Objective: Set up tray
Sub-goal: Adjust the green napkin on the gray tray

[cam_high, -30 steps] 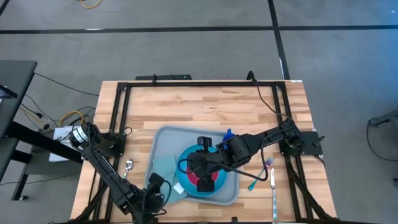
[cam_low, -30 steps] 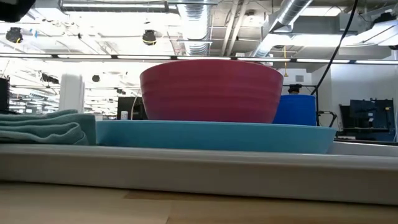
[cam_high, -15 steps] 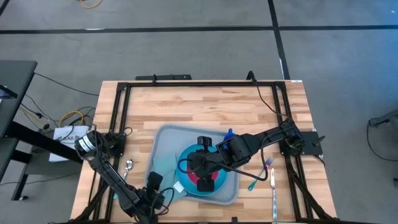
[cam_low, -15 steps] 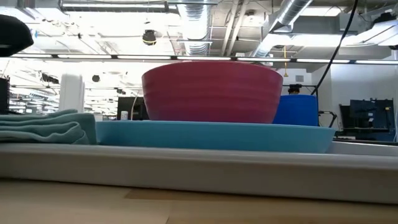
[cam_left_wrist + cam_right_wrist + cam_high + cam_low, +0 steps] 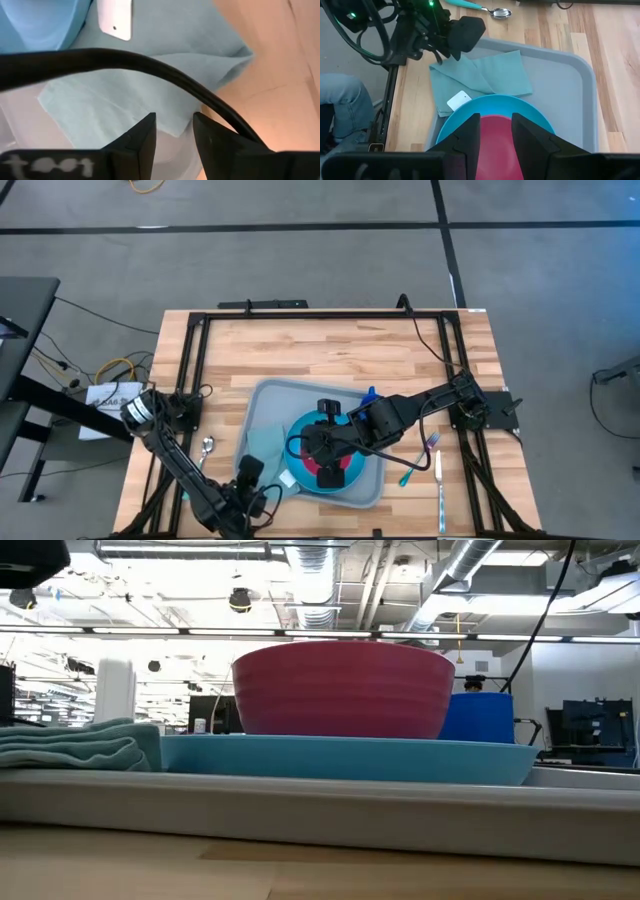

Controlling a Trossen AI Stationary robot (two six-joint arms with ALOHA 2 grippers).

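The grey-blue tray lies near the table's near edge. On it stand a round blue plate with a red bowl in it, and a light-teal folded napkin on its left part; one napkin corner lies out over the wood. My left gripper is open, pointing steeply down over the napkin's near-left edge. My right gripper hovers open above the bowl. My left gripper comes at the napkin from above with a finger on either side of its edge. I cannot tell whether the fingertips touch the cloth.
A small white card lies on the napkin by the plate. A spoon lies left of the tray, teal-handled cutlery and a knife right of it. A blue thing stands behind the plate. A person's leg shows beside the table.
My left gripper has tipped more steeply downward over the napkin at the tray's near-left corner, its arm shifting a little toward the near edge. My right gripper has kept still above the bowl.
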